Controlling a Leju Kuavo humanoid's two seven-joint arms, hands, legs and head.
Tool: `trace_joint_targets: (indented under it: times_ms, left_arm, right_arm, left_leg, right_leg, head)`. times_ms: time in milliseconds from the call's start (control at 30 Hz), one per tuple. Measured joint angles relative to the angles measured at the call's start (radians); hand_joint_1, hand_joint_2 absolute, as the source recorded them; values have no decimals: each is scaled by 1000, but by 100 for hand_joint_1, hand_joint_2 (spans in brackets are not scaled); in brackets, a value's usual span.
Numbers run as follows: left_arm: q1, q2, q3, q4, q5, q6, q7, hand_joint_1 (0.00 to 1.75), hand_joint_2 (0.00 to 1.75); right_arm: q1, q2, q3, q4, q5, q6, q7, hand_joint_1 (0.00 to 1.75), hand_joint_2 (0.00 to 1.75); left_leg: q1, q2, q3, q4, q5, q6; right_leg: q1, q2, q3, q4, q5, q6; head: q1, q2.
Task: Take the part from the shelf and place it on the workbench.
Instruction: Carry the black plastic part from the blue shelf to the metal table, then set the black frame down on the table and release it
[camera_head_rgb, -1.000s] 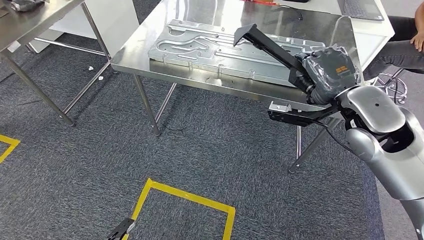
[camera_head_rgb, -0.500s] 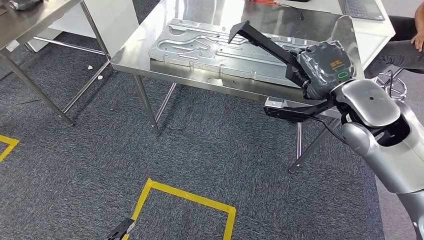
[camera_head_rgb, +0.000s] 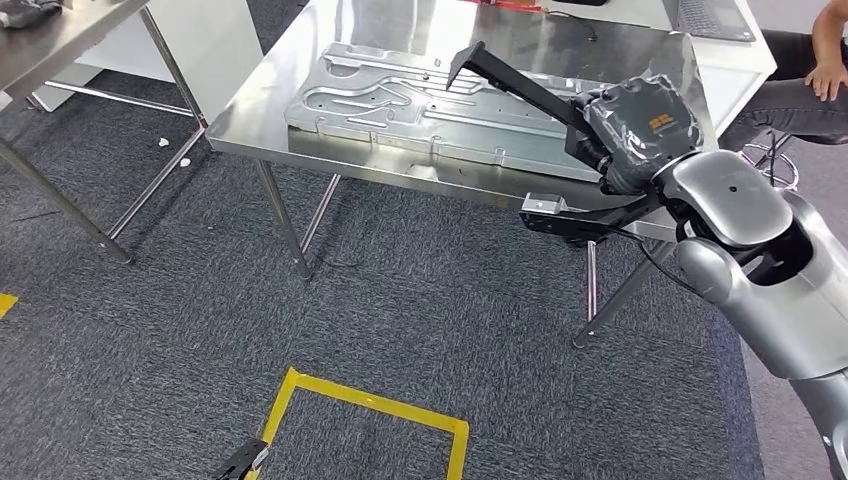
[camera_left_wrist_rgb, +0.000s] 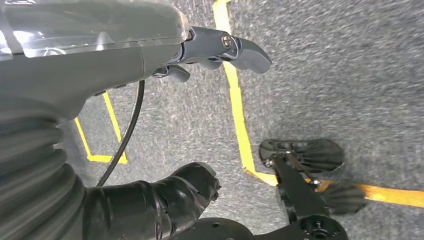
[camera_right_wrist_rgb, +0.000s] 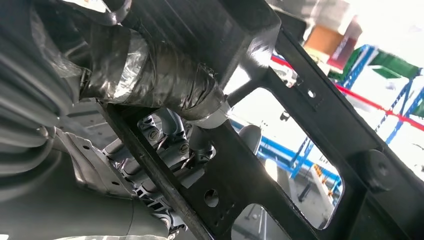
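The robot's right hand (camera_head_rgb: 640, 130) grips a black bracket (camera_head_rgb: 520, 88), holding it above the metal plate (camera_head_rgb: 400, 100) on the steel tabletop (camera_head_rgb: 280, 110). The left hand (camera_left_wrist_rgb: 220, 47) hangs empty over grey carpet (camera_head_rgb: 400, 310), fingers apart.

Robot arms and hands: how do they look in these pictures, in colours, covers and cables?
The right arm has smooth silver shells with dark gaps at the joints. The right hand is wrapped in a shiny dark grey cover bearing an orange mark. The left hand has a grey ribbed cover, blue-grey fingers with a visible screw, and a thin black cable beside it.
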Motion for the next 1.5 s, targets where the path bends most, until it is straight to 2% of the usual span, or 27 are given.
trace_joint_targets:
  times_ms: [67, 133, 233, 267, 333, 367, 400, 467, 500, 533, 600, 700, 800, 833, 867, 900, 933, 1000, 1033, 1067, 1133, 1167, 1233, 1333, 1367, 1400, 1500]
  left_arm:
    - [0, -7, 1, 3, -1, -1, -1, 0, 175]
    - [0, -7, 2, 5, -1, -2, -1, 0, 175]
    - [2, -7, 1, 6, -1, -2, -3, 0, 175]
    - [2, -8, 1, 6, -1, -2, -3, 0, 175]
    - [3, -6, 1, 7, -1, 0, -4, 0, 175]
    - [4, -4, 1, 7, -1, 0, -4, 0, 175]
    - [5, -2, 1, 7, -1, 1, -4, 0, 175]
    - [7, 1, 2, 7, -1, 1, -4, 0, 175]
    - [8, 1, 2, 7, -1, 1, -4, 0, 175]
    - [9, 0, 2, 8, -1, 0, -4, 0, 175]
    - [10, -1, 2, 8, -1, 0, -4, 0, 175]
    - [10, -1, 2, 9, -3, 0, -5, 0, 175]
    - [22, -3, 3, 10, -8, 3, -7, 0, 175]
    - [28, -3, 3, 11, -8, 3, -8, 0, 175]
    - [32, -3, 3, 12, -8, 3, -8, 0, 175]
    - [35, -4, 4, 13, -8, 3, -9, 0, 175]
    - [36, -4, 5, 13, -8, 3, -9, 0, 175]
    - [35, -10, 7, 14, -9, 3, -11, 0, 175]
    - [34, -12, 8, 14, -9, 2, -12, 0, 175]
    - [33, -15, 8, 15, -10, 2, -12, 0, 175]
    - [27, -14, 10, 16, -11, 1, -13, 0, 175]
    - [24, -13, 10, 16, -12, 0, -13, 0, 175]
    - [18, -13, 10, 15, -12, 0, -14, 0, 175]
    - [14, -12, 10, 15, -13, 0, -15, 0, 175]
    - [14, -11, 10, 15, -15, 1, -15, 0, 175]
    - [15, -9, 10, 15, -16, 1, -15, 0, 175]
    - [18, -5, 10, 16, -19, 2, -14, 0, 175]
  right_arm:
    - [-8, 4, 6, 6, 0, 2, -1, 175, 175]
    - [-14, 6, 13, 11, 0, 4, -2, 175, 175]
    - [-4, 9, 17, 20, 0, 3, -2, 175, 175]
    - [5, 10, 19, 26, 0, 3, -2, 175, 175]
    - [27, 11, 28, 40, 0, 3, -2, 175, 175]
    - [34, 11, 35, 44, 0, 3, -2, 175, 175]
    - [35, 11, 40, 46, 0, 3, -3, 175, 175]
    - [21, 13, 46, 47, 0, 3, -3, 175, 175]
    - [12, 14, 47, 47, 0, 3, -2, 175, 175]
    - [5, 15, 49, 47, 0, 3, -2, 175, 175]
    - [-2, 16, 52, 48, 0, 3, -2, 175, 175]
    - [-6, 16, 55, 46, -4, 6, -3, 175, 175]
    - [6, 7, 59, 51, -18, 17, -9, 175, 175]
    - [13, 3, 62, 56, -24, 22, -15, 175, 175]
    - [18, -2, 66, 61, -28, 27, -21, 175, 175]
    - [18, -7, 68, 64, -31, 31, -25, 175, 175]
    - [10, -11, 69, 65, -34, 34, -28, 175, 175]
    - [-17, -20, 69, 66, -37, 38, -29, 175, 175]
    - [-30, -24, 69, 67, -39, 38, -30, 175, 175]
    - [-40, -29, 69, 68, -41, 39, -30, 175, 175]
    - [-57, -40, 70, 70, -49, 40, -32, 175, 175]
    - [-67, -46, 69, 70, -53, 41, -33, 175, 175]
    - [-83, -54, 66, 71, -57, 39, -36, 175, 175]
    - [-72, -61, 70, 84, -57, 38, -40, 175, 175]
    - [-66, -63, 74, 88, -58, 38, -40, 175, 175]
    - [-62, -63, 78, 90, -58, 39, -41, 175, 175]
    - [-74, -64, 83, 91, -59, 38, -41, 175, 175]
  left_leg:
    - [16, -3, -2, -2, -4, -11]
    - [23, -8, -2, -11, -5, -25]
    - [14, 51, -11, 27, -46, -48]
    - [17, 74, -27, 74, -72, -59]
    - [29, 90, -71, 176, -102, -80]
    - [37, 92, -87, 196, -87, -90]
    - [44, 94, -92, 182, -48, -100]
    - [54, 98, -75, 87, 42, -120]
    - [54, 99, -63, 50, 67, -126]
    - [53, 98, -53, 29, 68, -125]
    - [50, 93, -47, 28, 41, -107]
    - [50, 84, -46, 22, 16, -77]
    - [39, 72, -8, -1, 5, -56]
    - [33, 67, 10, -10, 2, -51]
    - [25, 62, 26, -18, -2, -45]
    - [16, 58, 39, -25, -6, -40]
    - [5, 54, 51, -31, -10, -34]
    - [-13, 50, 67, -39, -17, -25]
    - [-13, 49, 70, -42, -19, -23]
    - [-9, 48, 71, -44, -20, -24]
    - [1, 47, 73, -49, -22, -32]
    - [0, 50, 74, -51, -27, -36]
    - [-4, 68, 66, -23, -56, -50]
    - [16, 89, -1, 140, -120, -86]
    - [25, 91, -26, 179, -114, -97]
    - [34, 93, -43, 188, -87, -107]
    - [48, 95, -40, 77, 46, -128]
  right_leg:
    - [12, 11, 23, -50, 20, -19]
    - [17, 7, 40, -77, 23, -23]
    - [-2, -11, 106, -160, 8, -20]
    - [-7, -18, 127, -175, -2, -14]
    - [-20, -34, 162, -181, -22, -2]
    - [-28, -40, 175, -177, -34, 7]
    - [-37, -43, 185, -171, -47, 16]
    - [-55, -48, 198, -152, -76, 38]
    - [-59, -48, 199, -142, -87, 49]
    - [-59, -48, 197, -133, -95, 58]
    - [-55, -47, 188, -123, -101, 68]
    - [-55, -46, 180, -102, -133, 71]
    - [-46, -38, 128, 63, -228, 56]
    - [-39, -36, 100, 128, -246, 47]
    - [-29, -35, 74, 168, -240, 37]
    - [-19, -33, 58, 172, -209, 22]
    - [-7, -30, 51, 137, -153, 2]
    - [19, -21, 54, 28, -38, -54]
    - [30, -17, 59, -14, 0, -75]
    - [39, -15, 61, -33, 16, -89]
    - [47, -16, 69, -50, 24, -93]
    - [43, -17, 86, -76, 18, -91]
    - [25, -20, 140, -150, -7, -71]
    - [2, -28, 205, -199, -41, -45]
    - [-6, -30, 217, -197, -52, -36]
    - [-14, -31, 228, -193, -63, -26]
    - [-37, -28, 243, -166, -102, 6]
  head:
    - [-5, 0]
    - [0, 0]
    - [-6, 0]
    - [-9, 0]
    - [-11, 0]
    - [-11, 0]
    - [-11, 0]
    - [-12, 0]
    - [-14, 0]
    - [-16, 0]
    - [-19, 0]
    - [-17, 0]
    - [-14, 0]
    - [-13, 0]
    - [-12, 0]
    - [-12, 0]
    - [-12, 0]
    - [-20, 0]
    - [-27, 0]
    - [-31, 0]
    - [-30, 0]
    - [-25, 0]
    - [-24, 0]
    - [-26, 0]
    - [-26, 0]
    - [-26, 0]
    - [-28, 0]
